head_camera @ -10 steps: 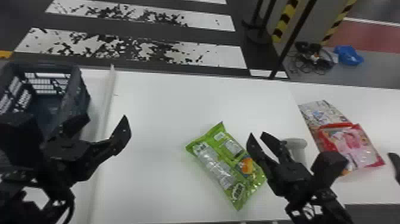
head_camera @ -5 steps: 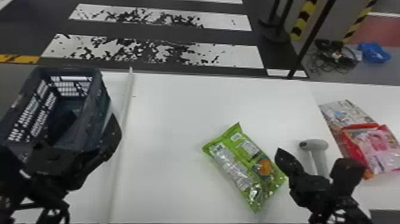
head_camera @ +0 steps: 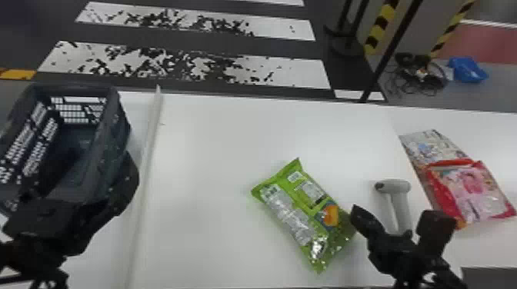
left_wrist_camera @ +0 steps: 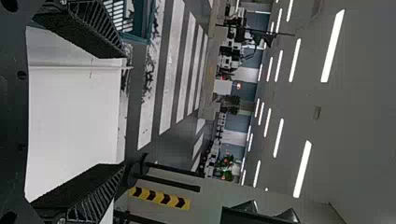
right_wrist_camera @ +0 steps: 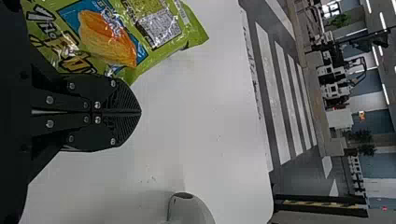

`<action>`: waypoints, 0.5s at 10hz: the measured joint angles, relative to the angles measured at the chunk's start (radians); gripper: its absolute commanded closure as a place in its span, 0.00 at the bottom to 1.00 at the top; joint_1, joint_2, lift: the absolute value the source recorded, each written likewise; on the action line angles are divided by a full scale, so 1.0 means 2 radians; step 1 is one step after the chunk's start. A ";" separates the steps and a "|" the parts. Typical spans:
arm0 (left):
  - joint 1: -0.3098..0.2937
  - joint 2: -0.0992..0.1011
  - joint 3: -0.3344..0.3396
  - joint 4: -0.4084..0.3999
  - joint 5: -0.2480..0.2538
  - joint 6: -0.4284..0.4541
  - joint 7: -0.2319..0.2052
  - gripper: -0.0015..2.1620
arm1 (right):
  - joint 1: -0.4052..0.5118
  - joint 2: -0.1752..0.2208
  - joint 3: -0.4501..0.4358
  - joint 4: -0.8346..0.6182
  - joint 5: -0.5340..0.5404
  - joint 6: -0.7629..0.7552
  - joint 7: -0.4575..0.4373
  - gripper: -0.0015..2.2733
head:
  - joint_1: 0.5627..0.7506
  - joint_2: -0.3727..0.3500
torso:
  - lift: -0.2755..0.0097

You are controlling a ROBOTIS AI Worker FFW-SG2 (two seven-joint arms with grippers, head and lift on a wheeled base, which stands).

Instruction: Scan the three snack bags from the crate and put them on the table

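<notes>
"Where is the green snack bag?"

"Flat on the white counter, lying aslant between the crate and the scanner, an orange picture printed on its face."

"And the right hand?"

"Its fingers are pressed together, tips at the bag's edge on the scanner side. Whether they actually touch the bag is hard to say from these angles."

"What about the other two bags?"

"They lie farther right on the counter, past the scanner. The red-and-pink snack bag partly covers the pale multicoloured snack bag."

"The scanner?"

"The pale handheld scanner is between the green bag and that pair, its head raised on its handle, just beyond the right hand."

"Then the left hand?"

"Over at the left, by the near part of the dark slatted crate, its fingers spread wide. A pale raised strip runs along the counter beside the crate, on the green bag's side."

"And farther off?"

"Striped floor beyond the counter, with a blue bundle and a heap of cables at the right."
</notes>
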 measured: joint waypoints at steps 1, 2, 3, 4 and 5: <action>0.000 0.000 -0.001 0.000 0.000 0.000 0.000 0.02 | 0.006 0.003 0.000 -0.001 -0.003 -0.001 0.004 0.82 | 0.70 0.34 | 0.64; -0.001 0.000 -0.001 0.001 0.000 0.000 -0.001 0.02 | 0.011 0.005 0.001 -0.003 -0.004 -0.001 0.006 0.82 | 0.70 0.35 | 0.64; -0.001 0.001 -0.001 0.003 0.001 0.000 -0.001 0.02 | 0.018 0.006 0.002 -0.004 -0.007 -0.001 0.013 0.83 | 0.70 0.36 | 0.64; -0.002 0.001 -0.001 0.005 0.003 0.000 -0.001 0.02 | 0.029 0.007 0.002 -0.008 -0.015 0.000 0.020 0.83 | 0.70 0.36 | 0.64; -0.005 0.001 -0.001 0.008 0.005 0.000 -0.001 0.02 | 0.039 0.010 0.004 -0.012 -0.021 -0.003 0.024 0.83 | 0.70 0.38 | 0.64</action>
